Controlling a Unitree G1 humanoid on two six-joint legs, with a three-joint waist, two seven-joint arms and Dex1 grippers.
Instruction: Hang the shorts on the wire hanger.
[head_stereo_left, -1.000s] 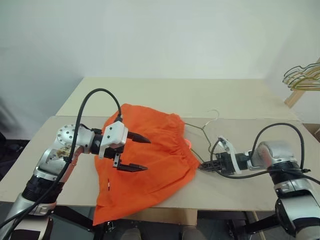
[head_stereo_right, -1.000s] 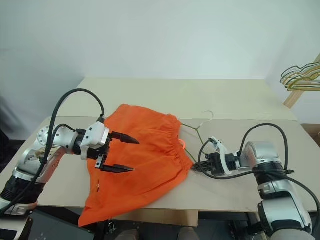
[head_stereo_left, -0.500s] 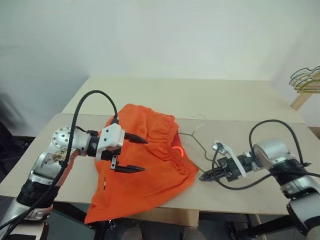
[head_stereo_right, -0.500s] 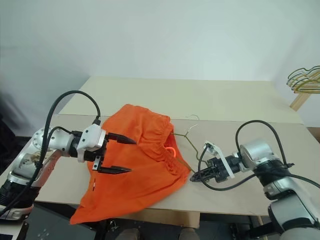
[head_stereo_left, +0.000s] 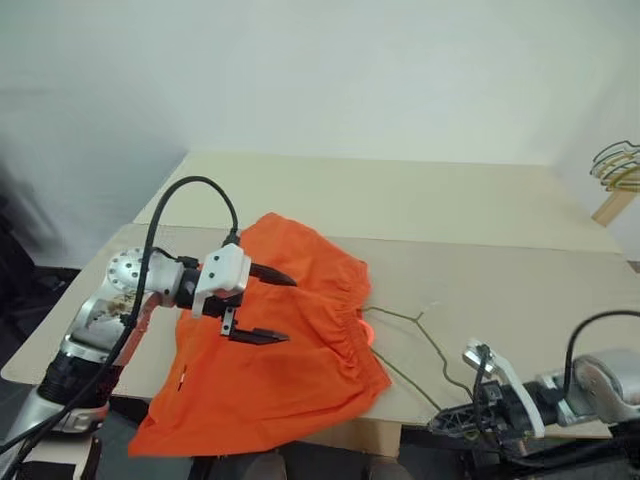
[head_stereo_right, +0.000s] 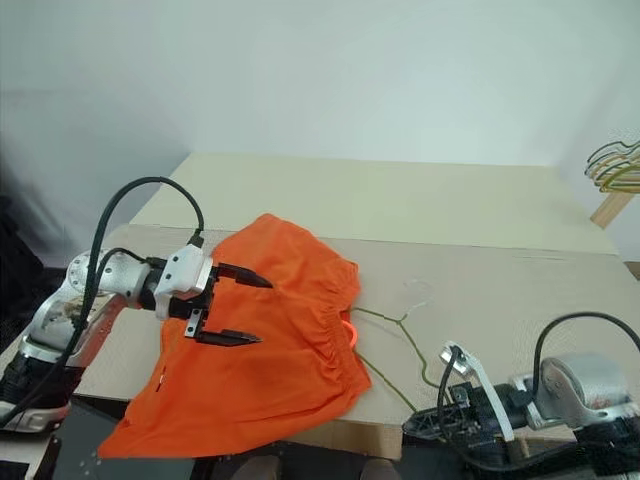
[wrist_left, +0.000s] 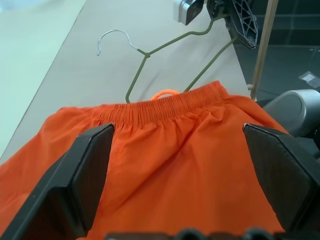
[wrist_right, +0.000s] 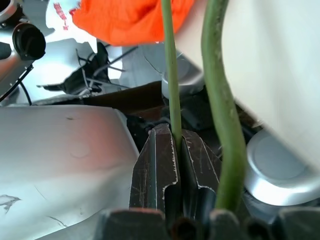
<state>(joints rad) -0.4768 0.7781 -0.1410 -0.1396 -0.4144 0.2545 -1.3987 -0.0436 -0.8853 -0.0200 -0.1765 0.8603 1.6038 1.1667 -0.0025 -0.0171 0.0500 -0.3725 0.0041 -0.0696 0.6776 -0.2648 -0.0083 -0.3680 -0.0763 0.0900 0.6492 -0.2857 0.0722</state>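
The orange shorts lie spread on the tan table, waistband to the right, with one leg drooping over the front edge. My left gripper hovers just above them, open and empty. The thin olive wire hanger lies to the right of the waistband, its near arm by the drawstring loop and its hook flat on the table. My right gripper is shut on the hanger's near corner, past the table's front edge. The right wrist view shows its fingers clamped on the wire.
A bunch of gold and green wire hangers hangs on a wooden stand at the far right. The table's front edge runs just behind my right gripper. Bare tabletop stretches behind and to the right of the shorts.
My right gripper has pulled back toward me and off the front edge, dragging the hanger nearer. The left gripper has held still over the shorts. The camera view has shifted.
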